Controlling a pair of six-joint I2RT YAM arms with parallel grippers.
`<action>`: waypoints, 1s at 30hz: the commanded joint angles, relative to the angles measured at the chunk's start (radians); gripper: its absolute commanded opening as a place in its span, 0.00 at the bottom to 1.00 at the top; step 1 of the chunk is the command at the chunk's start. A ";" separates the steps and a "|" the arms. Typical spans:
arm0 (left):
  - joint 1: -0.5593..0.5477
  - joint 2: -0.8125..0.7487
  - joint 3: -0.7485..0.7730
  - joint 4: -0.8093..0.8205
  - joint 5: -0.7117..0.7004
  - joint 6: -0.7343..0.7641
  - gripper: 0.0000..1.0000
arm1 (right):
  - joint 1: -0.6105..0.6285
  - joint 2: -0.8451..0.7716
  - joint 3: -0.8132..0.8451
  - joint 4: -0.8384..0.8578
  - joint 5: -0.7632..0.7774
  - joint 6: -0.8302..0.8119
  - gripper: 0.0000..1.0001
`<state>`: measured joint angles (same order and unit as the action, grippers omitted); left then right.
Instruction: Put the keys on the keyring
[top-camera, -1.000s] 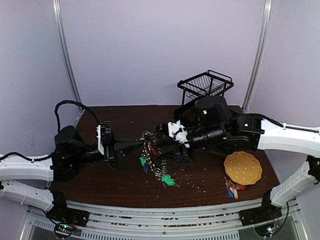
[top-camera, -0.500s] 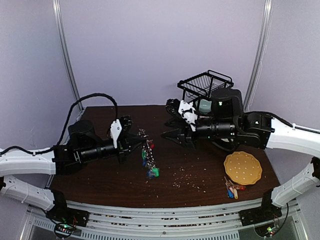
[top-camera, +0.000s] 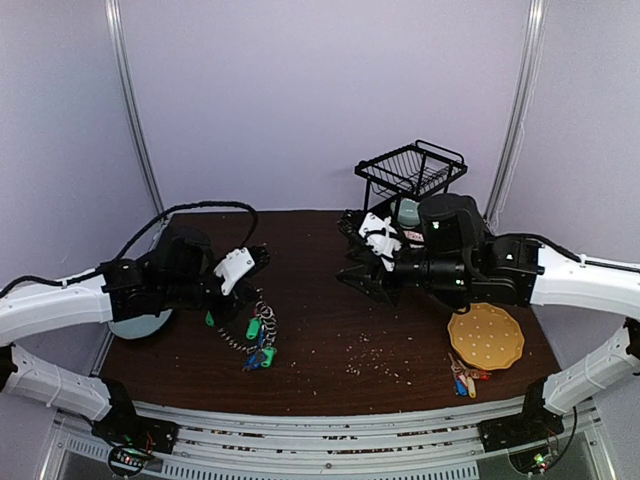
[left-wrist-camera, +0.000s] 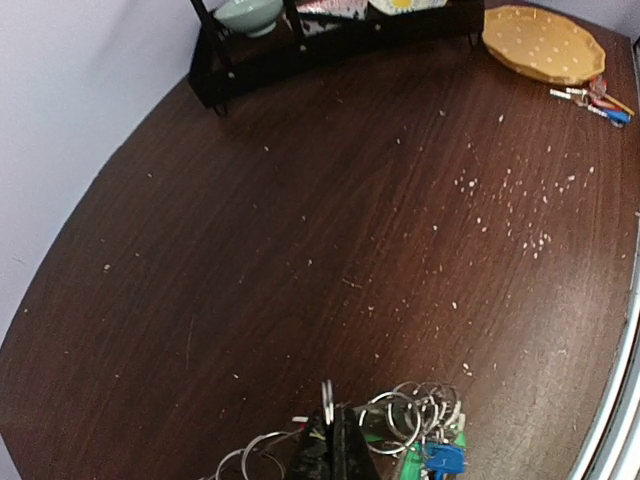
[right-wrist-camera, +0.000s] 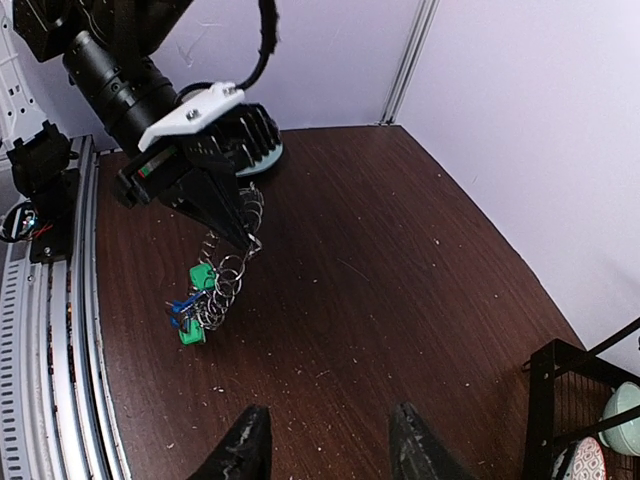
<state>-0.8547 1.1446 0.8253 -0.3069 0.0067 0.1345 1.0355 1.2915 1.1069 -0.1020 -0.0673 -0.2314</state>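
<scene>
My left gripper (top-camera: 256, 282) is shut on the keyring (top-camera: 250, 335), a silver ring packed with small loops that dangles above the table's left half. In the left wrist view the ring's edge (left-wrist-camera: 326, 400) stands pinched between the black fingertips (left-wrist-camera: 340, 452), with loops (left-wrist-camera: 410, 415) beside them. Green-tagged keys (right-wrist-camera: 203, 275) and a blue one (right-wrist-camera: 182, 310) hang on the keyring (right-wrist-camera: 225, 280). My right gripper (top-camera: 365, 283) hovers open and holds nothing, over the table's middle. Its gripper (right-wrist-camera: 330, 450) faces the left gripper (right-wrist-camera: 215, 195). A loose bunch of keys (top-camera: 465, 380) lies at the front right.
A yellow dotted plate (top-camera: 485, 335) lies right of centre, beside the loose keys (left-wrist-camera: 595, 98). A black wire rack (top-camera: 410, 170) stands at the back with a pale green bowl (left-wrist-camera: 248, 12) under it. A teal dish (top-camera: 135, 325) sits beneath the left arm. Crumbs dot the table.
The left arm has drawn back to the left and lowered, carrying the keyring with it. The right gripper has pulled away to the right and its jaws have spread a little.
</scene>
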 joint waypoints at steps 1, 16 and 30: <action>0.007 0.147 0.032 0.014 0.106 0.043 0.00 | -0.005 -0.030 -0.021 0.015 0.035 0.020 0.41; 0.017 0.625 0.254 0.249 0.144 0.034 0.00 | -0.030 -0.050 -0.058 -0.012 0.137 0.082 0.41; 0.241 0.331 0.212 0.315 -0.009 -0.211 0.98 | -0.401 -0.138 -0.225 0.086 0.167 0.326 0.69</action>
<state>-0.7639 1.6371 1.0859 -0.0978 0.1223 0.0517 0.7605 1.2163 0.9485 -0.0738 0.0822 -0.0154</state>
